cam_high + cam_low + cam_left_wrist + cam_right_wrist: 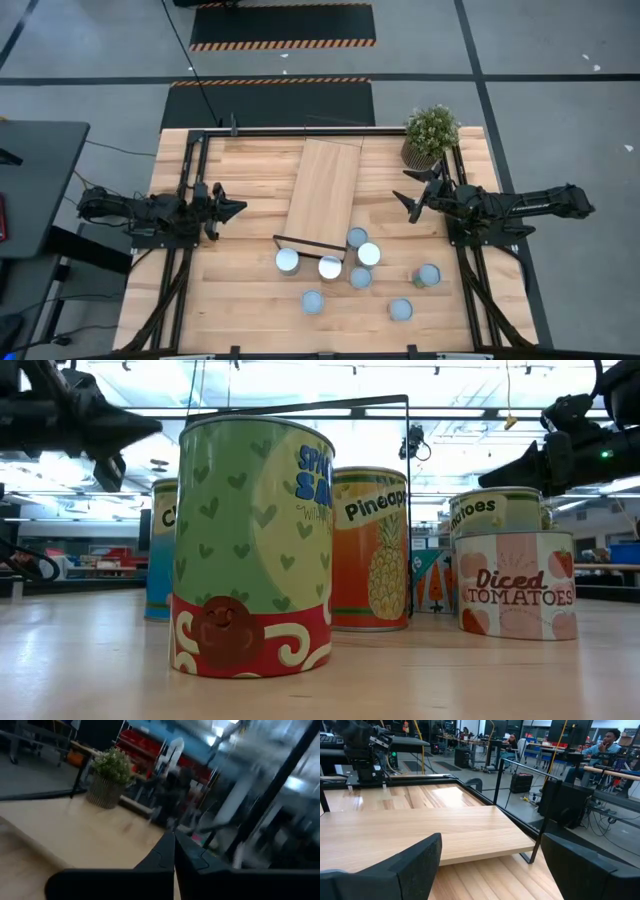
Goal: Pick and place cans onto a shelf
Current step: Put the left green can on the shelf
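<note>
Overhead ceiling lamps light the scene evenly and brightly, with glare on the can tops (330, 266) at lower centre of the high view. The left wrist view is heavily motion-blurred throughout. In the low view, the nearest can (252, 548) is sharp against a washed-out bright background.

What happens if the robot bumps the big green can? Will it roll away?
Probably not. The green can stands upright on its flat bottom on the table, so a soft bump should only slide it. A hard bump up high might tip it, and then its round side could roll. Its printed side looks smooth, so it may be a bit slippery to grip.
</note>
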You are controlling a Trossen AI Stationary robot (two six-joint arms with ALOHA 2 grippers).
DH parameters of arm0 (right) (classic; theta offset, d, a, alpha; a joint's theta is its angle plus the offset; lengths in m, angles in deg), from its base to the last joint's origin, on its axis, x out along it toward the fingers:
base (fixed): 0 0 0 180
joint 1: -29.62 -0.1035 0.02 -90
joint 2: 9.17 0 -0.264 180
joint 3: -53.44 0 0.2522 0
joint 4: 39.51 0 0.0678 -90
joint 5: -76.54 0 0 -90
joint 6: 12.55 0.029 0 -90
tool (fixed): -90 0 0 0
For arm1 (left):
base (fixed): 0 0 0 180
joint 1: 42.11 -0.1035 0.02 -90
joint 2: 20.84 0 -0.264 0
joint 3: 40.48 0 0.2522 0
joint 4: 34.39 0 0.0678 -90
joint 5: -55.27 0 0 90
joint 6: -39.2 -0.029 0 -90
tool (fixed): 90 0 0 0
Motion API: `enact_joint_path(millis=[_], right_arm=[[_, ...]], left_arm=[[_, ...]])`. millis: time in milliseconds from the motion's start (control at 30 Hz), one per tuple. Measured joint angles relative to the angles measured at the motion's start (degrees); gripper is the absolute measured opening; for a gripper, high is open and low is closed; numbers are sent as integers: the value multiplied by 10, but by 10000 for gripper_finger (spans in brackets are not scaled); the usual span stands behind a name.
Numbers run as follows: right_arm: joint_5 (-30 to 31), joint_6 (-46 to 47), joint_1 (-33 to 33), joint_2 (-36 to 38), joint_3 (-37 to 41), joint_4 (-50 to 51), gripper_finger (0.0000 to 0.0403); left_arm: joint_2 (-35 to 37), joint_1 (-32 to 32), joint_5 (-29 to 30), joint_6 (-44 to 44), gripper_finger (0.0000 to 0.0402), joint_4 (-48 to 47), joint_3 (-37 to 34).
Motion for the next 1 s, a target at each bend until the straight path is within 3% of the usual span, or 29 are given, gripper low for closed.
enact_joint_path(millis=[133,333,533,633,767,867,1000], right_arm=[[0,0,0,0,0,0,348],[0,27,0,0,0,-49,348],[11,190,6,0,0,-260,348],[-33,244,8,0,-5,-303,348],[-118,230,8,-16,-56,-295,348],[-126,233,8,-50,-107,-261,348],[-108,319,9,-109,-189,-184,348]], left_arm=[[0,0,27,125,5,97,0],[0,0,28,144,5,214,0],[-1,0,39,162,5,231,4],[-24,0,3,163,5,233,30],[-84,0,-62,160,5,221,86],[-128,0,-112,136,5,198,136],[-174,1,-181,138,6,100,206]])
